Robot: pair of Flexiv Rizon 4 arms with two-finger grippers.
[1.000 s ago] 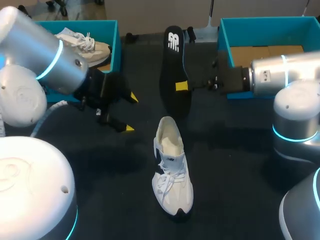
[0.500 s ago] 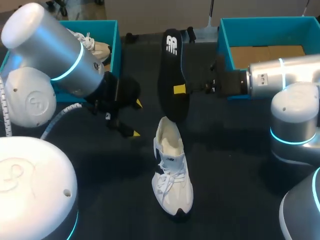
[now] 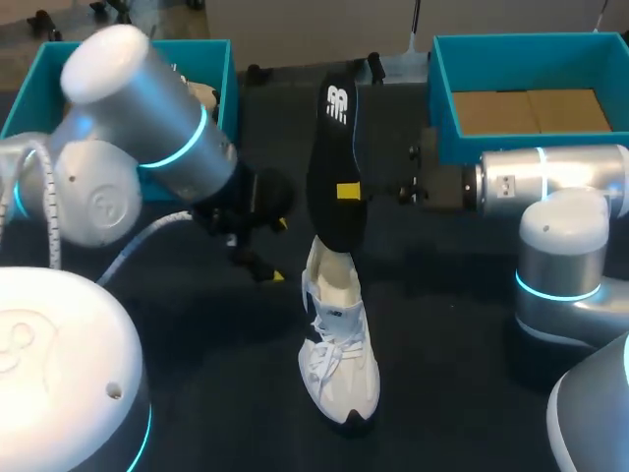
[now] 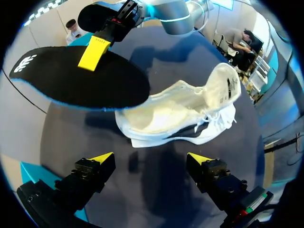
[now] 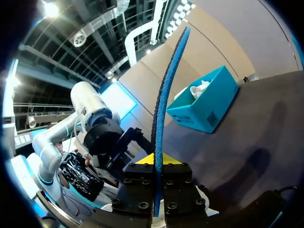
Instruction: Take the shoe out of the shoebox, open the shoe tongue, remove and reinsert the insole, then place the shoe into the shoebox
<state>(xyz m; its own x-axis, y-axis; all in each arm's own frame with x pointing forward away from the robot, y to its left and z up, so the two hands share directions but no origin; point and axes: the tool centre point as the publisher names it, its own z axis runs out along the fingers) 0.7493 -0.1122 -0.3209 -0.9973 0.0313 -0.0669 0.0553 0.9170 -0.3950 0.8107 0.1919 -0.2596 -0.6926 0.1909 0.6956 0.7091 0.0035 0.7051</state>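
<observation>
The step in hand looks like the reinsertion of the insole. The right end effector [image 3: 348, 191] grips the black insole [image 3: 332, 167] at mid-length, one yellow finger on each face, and holds it on edge above the desk [image 3: 452, 324]. Its lower end hangs at the heel opening of the white shoe [image 3: 339, 344]. Whether it touches the collar cannot be told. The shoe lies on the desk between the two arms, toe toward the robot, tongue pulled forward and mouth wide. The left end effector [image 3: 277, 251] is open and empty, just beside the shoe's heel on the robot's left, fingers pointing at it. The next move probably calls for the insole's leading end to tilt down and slide forward under the tongue while the left end effector steadies the shoe, since the shoe may otherwise skid. The desk around the shoe offers open room. The two blue boxes, left [image 3: 221, 59] and right [image 3: 442, 79], stand at the far edge, well apart from the shoe.
</observation>
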